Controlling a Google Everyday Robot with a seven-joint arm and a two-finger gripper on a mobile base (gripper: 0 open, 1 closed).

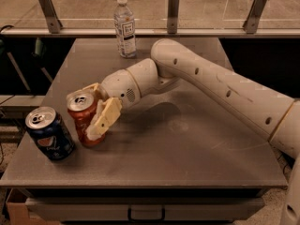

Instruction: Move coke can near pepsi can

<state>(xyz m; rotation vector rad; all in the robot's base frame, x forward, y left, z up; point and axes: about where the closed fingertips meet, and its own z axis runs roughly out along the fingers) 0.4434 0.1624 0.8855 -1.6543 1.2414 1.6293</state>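
Note:
The coke can (82,117), red with a silver top, stands upright on the grey table (187,158) at the left front. The pepsi can (49,134), dark blue with a round logo, stands just left of it and slightly nearer, a small gap between them. My gripper (96,111) reaches in from the right, its cream fingers (107,117) around the coke can, one in front and one behind. The can's base rests on or just above the table.
A clear water bottle (125,27) with a white cap stands at the table's far edge. A railing with metal posts (173,11) runs behind the table. The table's left edge is close to the pepsi can.

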